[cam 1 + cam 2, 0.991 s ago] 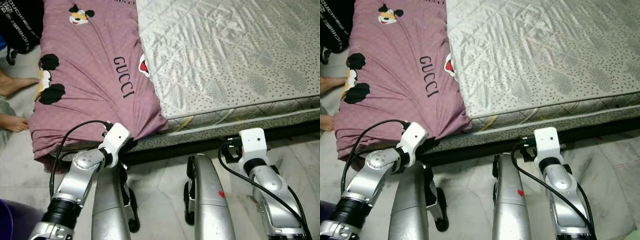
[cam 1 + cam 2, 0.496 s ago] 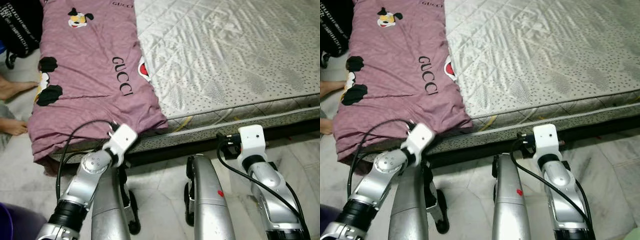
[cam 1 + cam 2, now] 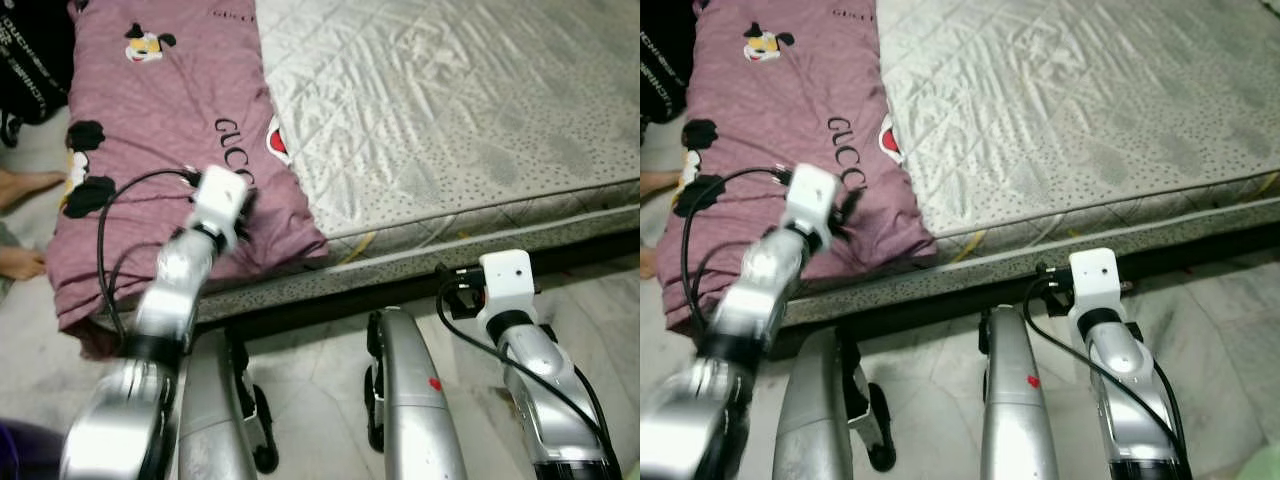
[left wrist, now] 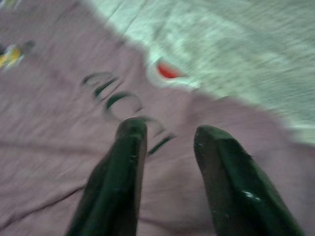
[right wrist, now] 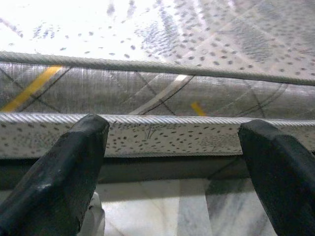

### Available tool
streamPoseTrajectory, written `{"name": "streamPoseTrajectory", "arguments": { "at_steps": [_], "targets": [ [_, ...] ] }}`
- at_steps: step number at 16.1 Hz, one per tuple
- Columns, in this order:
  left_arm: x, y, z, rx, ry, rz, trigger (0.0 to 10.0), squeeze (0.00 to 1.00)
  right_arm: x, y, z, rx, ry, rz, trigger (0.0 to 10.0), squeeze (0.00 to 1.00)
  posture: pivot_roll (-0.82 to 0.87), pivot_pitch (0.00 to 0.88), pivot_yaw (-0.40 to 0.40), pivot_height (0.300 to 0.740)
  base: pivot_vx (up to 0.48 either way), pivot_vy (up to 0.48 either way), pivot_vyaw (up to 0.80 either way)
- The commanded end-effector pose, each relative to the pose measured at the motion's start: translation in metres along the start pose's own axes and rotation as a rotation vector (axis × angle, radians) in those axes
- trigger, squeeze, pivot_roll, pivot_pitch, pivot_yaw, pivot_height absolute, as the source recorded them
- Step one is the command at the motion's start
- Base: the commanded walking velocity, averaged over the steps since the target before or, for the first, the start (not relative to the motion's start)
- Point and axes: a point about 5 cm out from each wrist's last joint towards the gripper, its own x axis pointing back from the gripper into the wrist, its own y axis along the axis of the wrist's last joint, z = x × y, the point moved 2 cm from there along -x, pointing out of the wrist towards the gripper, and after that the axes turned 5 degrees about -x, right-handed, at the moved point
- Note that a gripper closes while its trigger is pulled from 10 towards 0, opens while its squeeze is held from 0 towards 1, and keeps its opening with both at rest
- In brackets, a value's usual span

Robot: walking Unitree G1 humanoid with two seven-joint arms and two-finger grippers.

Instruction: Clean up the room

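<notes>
My left claw (image 4: 167,147) hangs over the purple blanket (image 3: 150,150), close to its black letters (image 3: 235,150), and its two black fingers (image 4: 125,162) are a little apart with nothing between them. The blanket lies along the left side of the bed, with its near end drooping over the bed's front edge. It has little cartoon mouse pictures (image 3: 145,45) on it. The rest of the bed is a bare shiny grey mattress (image 3: 450,110) with stitched lines and small dots. My right claw (image 5: 172,147) is low down in front of the bed's front edge, partway along it, with its fingers (image 5: 64,167) wide apart and holding nothing. It looks at the side of the mattress, with the dark gap under the bed below it. Something black with white letters (image 3: 30,60) stands off the far left corner of the bed. A person's bare feet (image 3: 25,225) rest on the floor beside the bed's left side. The floor (image 3: 320,350) is pale stone tile, and my two silver legs (image 3: 410,400) stand on it just in front of the bed.
</notes>
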Motion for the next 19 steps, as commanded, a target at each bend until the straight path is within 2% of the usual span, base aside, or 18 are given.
{"name": "streamPoseTrajectory", "arguments": {
  "at_steps": [1, 3, 5, 6, 7, 8, 9, 11, 12, 13, 14, 17, 19],
  "targets": [
    [-0.003, -0.023, 0.002, 0.056, 0.018, 0.130, 10.0, 1.00, 0.007, 0.000, -0.005, -0.003, -0.016, 0.000, 10.0, 0.00, -0.23, 0.222, 0.016, 0.555, 0.000, 0.000, 0.00],
    [-0.005, -0.037, -0.005, 0.050, -0.025, 0.230, 10.0, 1.00, 0.014, 0.001, -0.009, 0.007, -0.020, 0.004, 10.0, 0.00, -0.27, 0.238, 0.013, 0.555, 0.000, 0.000, 0.00],
    [0.006, -0.070, -0.028, 0.005, -0.141, 0.399, 10.0, 1.00, 0.020, 0.002, -0.012, 0.023, -0.024, 0.008, 10.0, 0.00, -0.30, 0.244, 0.013, 0.555, 0.000, 0.000, 0.00],
    [0.008, -0.076, -0.032, -0.005, -0.160, 0.430, 10.0, 1.00, 0.022, 0.002, -0.014, 0.025, -0.026, 0.009, 10.0, 0.00, -0.31, 0.243, 0.013, 0.555, 0.000, 0.000, 0.00],
    [0.019, -0.095, -0.046, -0.011, -0.220, 0.510, 10.0, 1.00, 0.024, 0.003, -0.016, 0.028, -0.035, 0.010, 10.0, 0.00, -0.31, 0.244, 0.012, 0.555, 0.000, 0.000, 0.00],
    [0.026, -0.105, -0.055, -0.062, -0.272, 0.544, 10.0, 1.00, 0.025, 0.004, -0.017, 0.030, -0.038, 0.011, 10.0, 0.00, -0.31, 0.241, 0.012, 0.555, 0.000, 0.000, 0.00],
    [0.021, -0.098, -0.055, -0.058, -0.228, 0.488, 10.0, 1.00, 0.024, 0.005, -0.014, 0.029, -0.034, 0.008, 10.0, 0.00, -0.31, 0.237, 0.010, 0.555, 0.000, 0.000, 0.00],
    [0.010, -0.080, -0.044, -0.013, -0.136, 0.387, 10.0, 1.00, 0.019, 0.008, -0.008, 0.019, -0.018, -0.010, 10.0, 0.00, -0.28, 0.224, 0.011, 0.555, 0.000, 0.000, 0.00],
    [0.002, -0.063, -0.031, 0.001, -0.063, 0.299, 10.0, 0.51, 0.014, 0.011, -0.004, 0.016, -0.004, -0.025, 10.0, 0.00, -0.26, 0.214, 0.015, 0.555, 0.000, 0.000, 0.00],
    [-0.001, -0.055, -0.024, 0.008, -0.031, 0.254, 10.0, 0.00, 0.012, 0.012, -0.002, 0.014, -0.001, -0.033, 10.0, 0.00, -0.26, 0.212, 0.015, 0.555, 0.000, 0.000, 0.00],
    [-0.007, -0.036, -0.010, 0.016, 0.024, 0.160, 10.0, 0.00, 0.007, 0.015, 0.002, 0.004, 0.002, -0.049, 10.0, 0.00, -0.23, 0.197, 0.024, 0.555, 0.000, 0.000, 0.00],
    [-0.010, -0.017, 0.004, 0.005, 0.076, 0.058, 10.0, 0.00, -0.001, 0.017, 0.006, -0.009, 0.002, -0.065, 10.0, 0.00, -0.18, 0.177, 0.036, 0.555, 0.000, 0.000, 0.00],
    [-0.006, -0.002, 0.015, -0.011, 0.118, -0.053, 10.0, 0.00, -0.010, 0.019, 0.012, -0.024, 0.011, -0.084, 10.0, 0.00, -0.14, 0.148, 0.044, 0.555, 0.000, 0.000, 0.00]
  ]
}}
